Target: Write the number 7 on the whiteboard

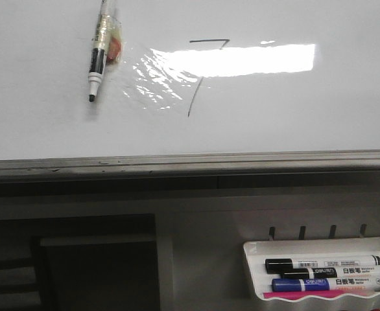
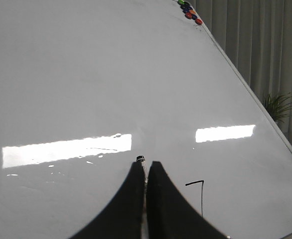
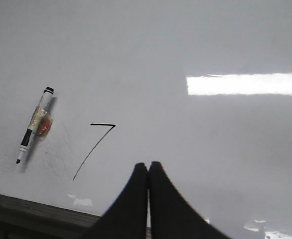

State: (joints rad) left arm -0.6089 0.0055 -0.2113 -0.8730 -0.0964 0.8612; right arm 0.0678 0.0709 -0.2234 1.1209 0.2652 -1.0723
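The number 7 (image 1: 193, 100) stands in thin dark strokes on the glossy whiteboard (image 1: 274, 116), partly washed out by a bright glare. It also shows in the wrist views (image 2: 202, 196) (image 3: 103, 125). A marker (image 1: 97, 61) with tape and an orange lump on it clings to the board left of the 7, tip down, with no gripper on it (image 3: 36, 124). My left gripper (image 2: 146, 163) is shut, and the marker's ringed end (image 2: 140, 159) peeks out just past its fingertips. The right gripper (image 3: 148, 164) is shut and empty, before the board right of the 7.
A grey metal strip (image 1: 190, 161) runs along the board's lower edge. Below right hangs a white tray (image 1: 320, 244) with several markers. Coloured magnets (image 2: 190, 10) sit in the board's far corner. Crinkled clear film (image 1: 151, 81) glints beside the marker.
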